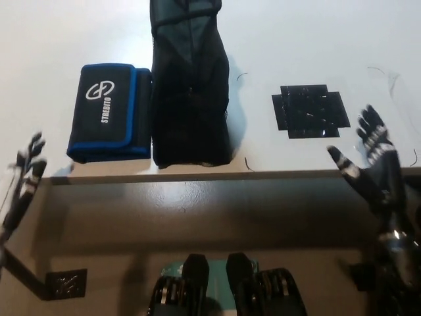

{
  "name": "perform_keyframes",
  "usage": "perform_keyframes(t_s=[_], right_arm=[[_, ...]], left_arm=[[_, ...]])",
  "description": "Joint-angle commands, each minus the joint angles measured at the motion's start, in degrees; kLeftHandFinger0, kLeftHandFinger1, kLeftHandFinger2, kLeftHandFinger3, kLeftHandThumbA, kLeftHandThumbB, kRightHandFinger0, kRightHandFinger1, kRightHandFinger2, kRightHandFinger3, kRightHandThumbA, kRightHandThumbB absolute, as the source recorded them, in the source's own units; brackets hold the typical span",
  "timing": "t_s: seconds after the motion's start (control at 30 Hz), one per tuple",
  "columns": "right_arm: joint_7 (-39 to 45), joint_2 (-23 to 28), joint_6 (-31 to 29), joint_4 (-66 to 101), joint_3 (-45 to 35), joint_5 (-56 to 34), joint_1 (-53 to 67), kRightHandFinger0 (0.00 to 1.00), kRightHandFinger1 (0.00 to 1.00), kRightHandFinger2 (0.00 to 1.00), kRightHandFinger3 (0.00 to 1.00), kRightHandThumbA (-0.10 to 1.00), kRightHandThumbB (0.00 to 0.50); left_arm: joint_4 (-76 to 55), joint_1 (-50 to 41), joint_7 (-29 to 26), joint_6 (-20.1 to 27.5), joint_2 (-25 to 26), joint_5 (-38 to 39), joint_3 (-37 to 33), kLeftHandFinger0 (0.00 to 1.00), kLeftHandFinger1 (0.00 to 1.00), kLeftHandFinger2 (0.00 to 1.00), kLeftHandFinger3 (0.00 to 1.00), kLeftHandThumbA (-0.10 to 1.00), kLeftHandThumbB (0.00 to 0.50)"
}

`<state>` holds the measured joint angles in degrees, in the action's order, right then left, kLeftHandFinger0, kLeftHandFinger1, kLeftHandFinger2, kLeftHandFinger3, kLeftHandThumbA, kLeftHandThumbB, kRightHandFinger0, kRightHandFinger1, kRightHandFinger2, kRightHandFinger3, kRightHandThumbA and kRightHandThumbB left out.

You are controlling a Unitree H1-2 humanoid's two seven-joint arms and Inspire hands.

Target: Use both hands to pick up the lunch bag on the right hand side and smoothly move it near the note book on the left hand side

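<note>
Tall black fabric lunch bag upper centre, touching blue-trimmed black notebook case (already alongside) | my black left hand lower left, black right hand right: both spread, empty, clear of it.

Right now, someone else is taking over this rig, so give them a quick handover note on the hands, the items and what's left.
Left hand: open, holding nothing, at the table's left edge.
Right hand: open, fingers spread, at the table's right edge beside the black tape patch.
Tall black fabric lunch bag stands mid-table, right up against the black, blue-trimmed notebook on its left.
Done: the bag is by the notebook, neither hand on it.
Left: nothing evident; check placement.
</note>
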<state>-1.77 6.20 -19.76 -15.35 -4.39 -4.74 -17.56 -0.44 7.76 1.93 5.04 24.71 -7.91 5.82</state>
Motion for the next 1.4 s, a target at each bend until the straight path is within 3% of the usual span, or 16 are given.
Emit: perform_keyframes(t_s=[0.0, 0.13, 0.27, 0.37, 0.53, 0.67, 0.8, 0.93, 1.0, 1.13, 1.37], right_arm=[[0.85, 2.67, -2.39, 12.22, -2.22, -0.51, 6.16, 1.0, 1.0, 1.0, 1.0, 1.0, 0.378], [1.53, 2.61, -3.52, 11.41, -2.25, -1.84, 8.97, 1.0, 1.0, 1.0, 1.0, 1.0, 0.364], [1.89, 1.95, -4.44, 10.24, -2.02, -2.32, 11.03, 1.0, 1.0, 1.0, 1.0, 1.0, 0.318], [2.51, 1.98, -5.2, 8.43, -1.73, -2.57, 12.33, 1.0, 1.0, 1.0, 1.0, 1.0, 0.269], [4.02, 2.25, -6.89, 4.04, -1.35, -3.4, 13.26, 1.0, 1.0, 1.0, 1.0, 1.0, 0.243], [5.78, 1.71, -7.17, -2.15, -2.01, -4.66, 13.4, 1.0, 1.0, 1.0, 1.0, 1.0, 0.183], [6.13, 1.55, -7.17, -6.55, -2.33, -3.5, 11.94, 1.0, 1.0, 1.0, 1.0, 1.0, 0.169], [6.1, 1.41, -7.17, -9.63, -3.12, -3.29, 9.65, 1.0, 1.0, 1.0, 1.0, 1.0, 0.181], [6.56, 1.27, -7.17, -11.0, -3.44, -3.62, 8.3, 1.0, 1.0, 1.0, 1.0, 1.0, 0.191], [7.26, 1.08, -7.17, -12.53, -3.83, -3.58, 6.81, 1.0, 1.0, 1.0, 1.0, 1.0, 0.205], [7.61, 1.23, -7.17, -14.07, -3.95, -2.55, 6.64, 1.0, 1.0, 1.0, 1.0, 1.0, 0.195]], left_arm=[[-10.09, -12.03, -2.53, 13.33, 3.02, -3.36, 4.53, 1.0, 1.0, 1.0, 1.0, 1.0, 0.374], [-9.35, -15.93, -2.36, 15.89, 0.96, -1.17, 4.71, 1.0, 1.0, 1.0, 1.0, 1.0, 0.424], [-7.57, -18.21, -3.68, 18.92, -0.44, -1.7, 4.87, 1.0, 1.0, 1.0, 1.0, 1.0, 0.39], [-3.89, -19.47, -3.84, 21.72, -0.52, -2.15, 4.37, 1.0, 1.0, 1.0, 1.0, 1.0, 0.32], [1.77, -19.52, -4.43, 21.89, -0.6, -2.61, 3.62, 1.0, 1.0, 1.0, 1.0, 1.0, 0.322], [9.45, -16.8, -4.75, 21.89, -0.53, -0.38, 1.81, 1.0, 1.0, 1.0, 1.0, 1.0, 0.324], [15.38, -14.67, -5.99, 21.89, -0.8, -0.29, 1.88, 1.0, 1.0, 1.0, 1.0, 1.0, 0.326], [18.34, -11.84, -7.01, 21.89, -0.58, -0.71, 1.92, 1.0, 1.0, 1.0, 1.0, 1.0, 0.276], [18.9, -11.17, -7.27, 21.89, -0.76, -0.73, 2.2, 1.0, 1.0, 1.0, 1.0, 1.0, 0.293], [19.68, -10.8, -7.74, 21.89, -0.79, -0.57, 2.06, 1.0, 1.0, 1.0, 1.0, 1.0, 0.246], [20.02, -11.01, -7.25, 21.89, -1.17, 0.74, 2.19, 1.0, 1.0, 1.0, 1.0, 1.0, 0.251]])
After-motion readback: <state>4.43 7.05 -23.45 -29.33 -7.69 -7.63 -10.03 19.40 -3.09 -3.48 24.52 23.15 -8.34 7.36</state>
